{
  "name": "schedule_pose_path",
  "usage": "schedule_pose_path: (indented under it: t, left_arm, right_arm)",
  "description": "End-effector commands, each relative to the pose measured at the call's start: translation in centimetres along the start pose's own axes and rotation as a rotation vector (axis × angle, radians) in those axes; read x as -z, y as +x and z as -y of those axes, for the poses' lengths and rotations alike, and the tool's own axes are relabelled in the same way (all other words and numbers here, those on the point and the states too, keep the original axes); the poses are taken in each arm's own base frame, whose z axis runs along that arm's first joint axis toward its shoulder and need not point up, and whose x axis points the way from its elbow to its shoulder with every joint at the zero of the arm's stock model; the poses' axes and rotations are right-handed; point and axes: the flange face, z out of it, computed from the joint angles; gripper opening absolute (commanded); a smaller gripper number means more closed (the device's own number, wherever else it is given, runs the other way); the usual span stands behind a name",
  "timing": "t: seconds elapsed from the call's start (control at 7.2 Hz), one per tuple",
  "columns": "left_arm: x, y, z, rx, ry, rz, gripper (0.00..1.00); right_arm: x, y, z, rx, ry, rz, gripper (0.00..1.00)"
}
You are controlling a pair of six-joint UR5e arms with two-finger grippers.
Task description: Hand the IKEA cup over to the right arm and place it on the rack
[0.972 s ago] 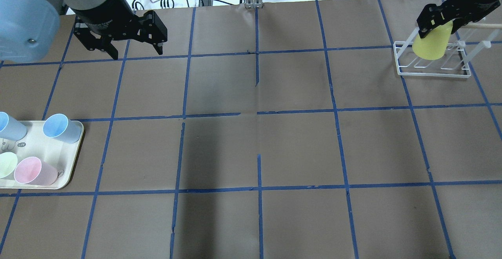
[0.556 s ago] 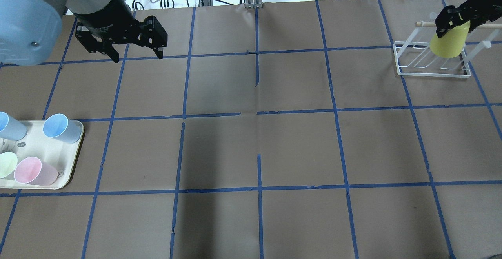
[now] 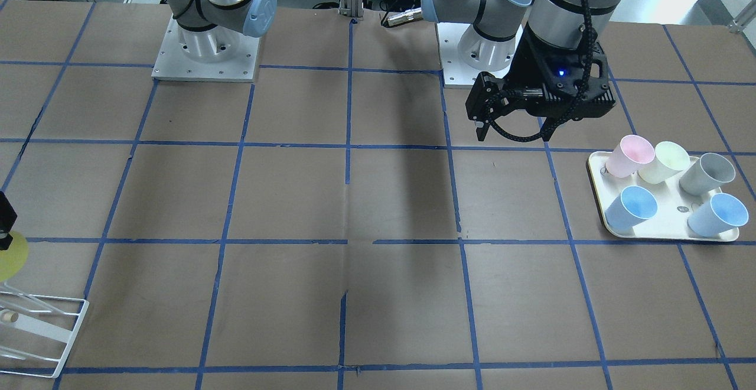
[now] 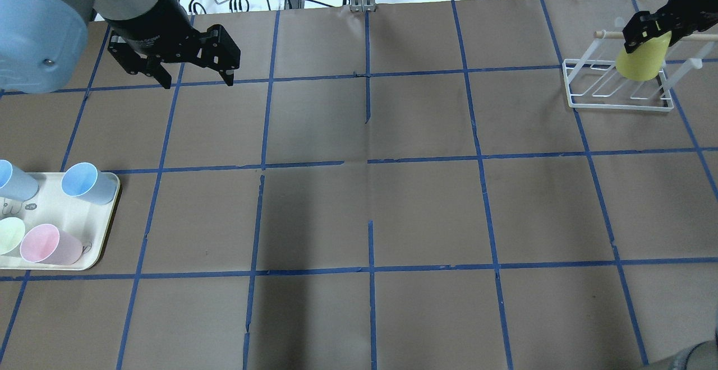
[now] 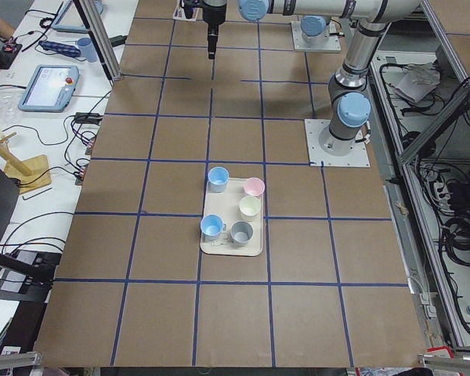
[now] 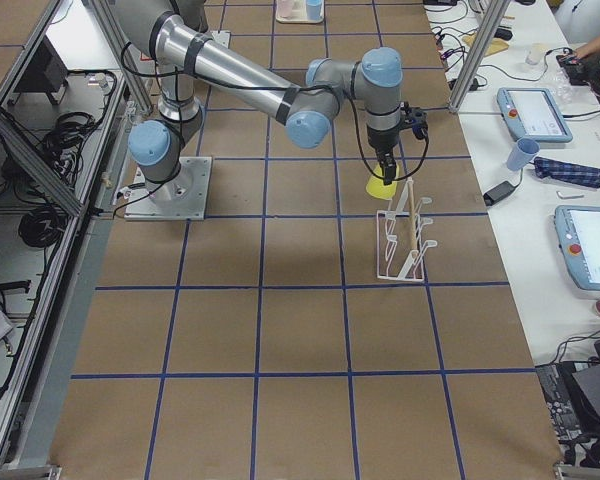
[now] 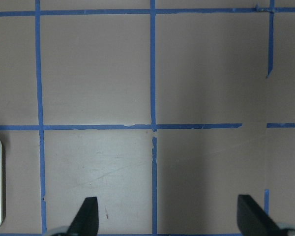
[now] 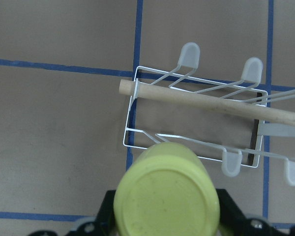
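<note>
Has carried the yellow cup (image 4: 641,61) rightward along the rack (image 4: 617,106) over the last second, then nearly stopped.

Overhead: holds it mouth down over the middle wires, right gripper (image 4: 645,36) clamped on its base. Keeps the left gripper (image 4: 196,81) spread wide and empty, well apart from the tray (image 4: 106,218).

Right side: hangs the cup just above the pegs, seemingly not yet seated.

Right wrist: looks past the cup's base onto the wooden rod (image 8: 211,103).

Suggests handover done, with only lowering and release left.

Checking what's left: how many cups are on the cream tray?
5 on the tray: pink cup, pale yellow-green cup and grey cup nearer the robot; one blue cup and another blue cup farther out.
</note>
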Motion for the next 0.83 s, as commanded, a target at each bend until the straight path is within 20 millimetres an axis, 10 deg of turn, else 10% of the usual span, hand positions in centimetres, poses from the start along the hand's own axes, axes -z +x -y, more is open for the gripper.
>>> schedule_pose_path:
  t: [0.0, 0.69]
  left_arm:
    - [0.0, 0.0, 0.0, 0.002, 0.0, 0.0, 1.0]
    - [-0.1, -0.1, 0.0, 0.002, -0.002, 0.004, 1.0]
  right_arm:
    - [-1.8, 0.3, 0.5, -0.008, -0.002, 0.001, 0.54]
    - [-4.4, 0.9, 0.6, -0.012, -0.032, 0.016, 0.54]
